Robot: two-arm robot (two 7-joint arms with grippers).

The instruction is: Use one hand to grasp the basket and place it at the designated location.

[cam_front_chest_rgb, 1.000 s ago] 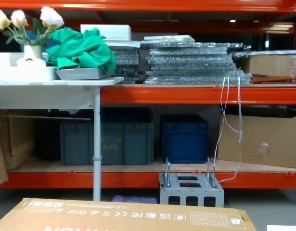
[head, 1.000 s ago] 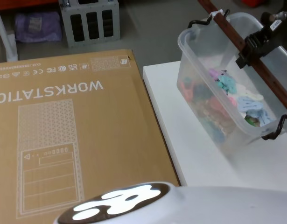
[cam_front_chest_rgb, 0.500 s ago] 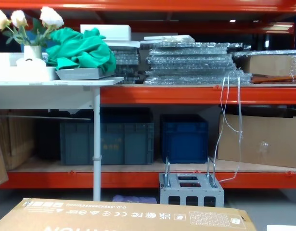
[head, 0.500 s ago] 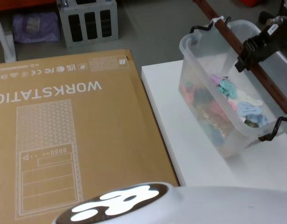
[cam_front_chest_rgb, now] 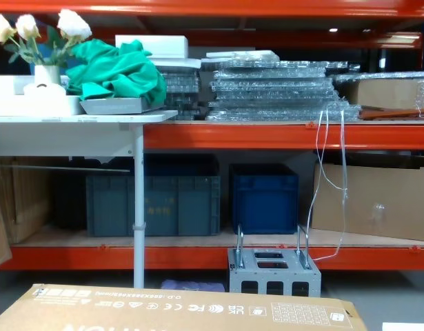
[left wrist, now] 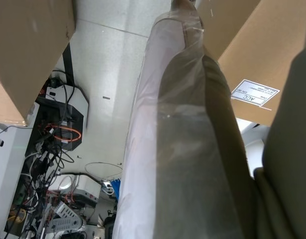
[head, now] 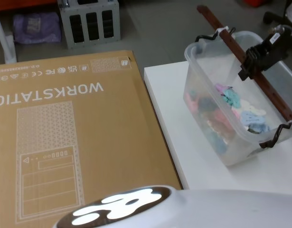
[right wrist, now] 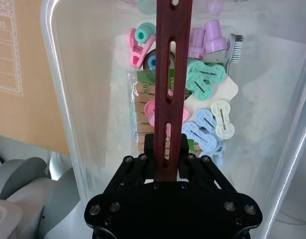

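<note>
Head view: right hand (head: 253, 61) clenched on the reddish-brown bar handle (head: 246, 55) of the basket (head: 217, 118), reaching in from the right edge; basket a clear tub, tilted, over the far right part of the white surface (head: 183, 142), whether touching it or just raised cannot be told; pastel clips (head: 243, 109) heaped inside; black wire hooks joining handle to rim at both ends; large cardboard box (head: 74, 137) just beside the surface on the left, printed WORKSTATION. Left wrist view: draped clear plastic sheeting (left wrist: 177, 144) close up, cables and floor behind; left hand's state cannot be told. Right wrist view: black fingers (right wrist: 143, 172) closed around the slotted handle (right wrist: 172, 64), pink, green, blue and purple clips (right wrist: 202, 109) below in the tub (right wrist: 68, 99). Chest view: orange shelving (cam_front_chest_rgb: 280, 134), dark crates (cam_front_chest_rgb: 156, 200), cardboard box top (cam_front_chest_rgb: 184, 310) along the lower edge.
</note>
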